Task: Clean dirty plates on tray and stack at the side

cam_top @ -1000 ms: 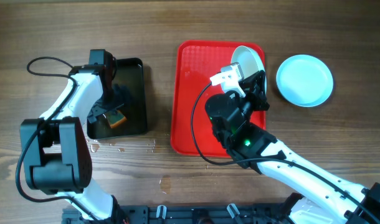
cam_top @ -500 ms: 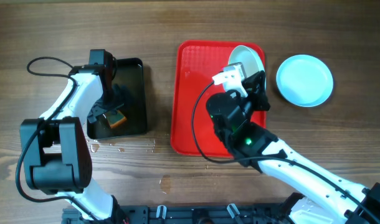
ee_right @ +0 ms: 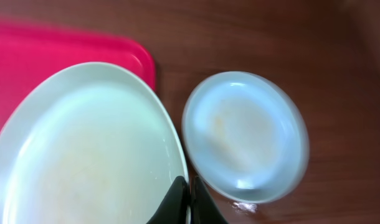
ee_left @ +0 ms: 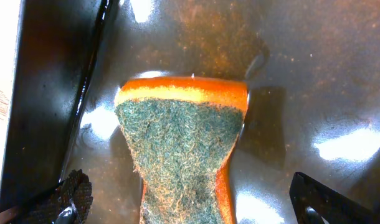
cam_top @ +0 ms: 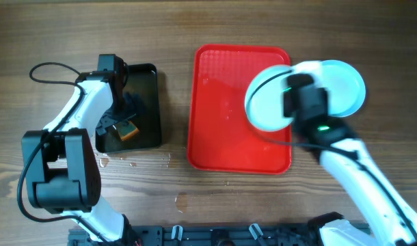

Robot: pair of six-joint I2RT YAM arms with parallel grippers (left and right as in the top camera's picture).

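My right gripper (ee_right: 190, 193) is shut on the rim of a pale blue plate (cam_top: 268, 99), holding it lifted over the right edge of the red tray (cam_top: 222, 109); the plate also fills the right wrist view (ee_right: 84, 149). A second pale blue plate (cam_top: 345, 85) lies on the wooden table right of the tray, also in the right wrist view (ee_right: 243, 134). My left gripper (ee_left: 190, 208) is open around an orange sponge with a green scrub face (ee_left: 180, 149), in the black tray (cam_top: 143, 85). No third plate is in view.
The black tray holds a shallow film of water (ee_left: 289, 74). Water drops lie on the table (cam_top: 137, 161) in front of the black tray. A cable (cam_top: 48, 68) loops at the left arm.
My right arm has swung right, carrying the plate from the tray's back right corner toward the plate on the table. The left arm has not moved.
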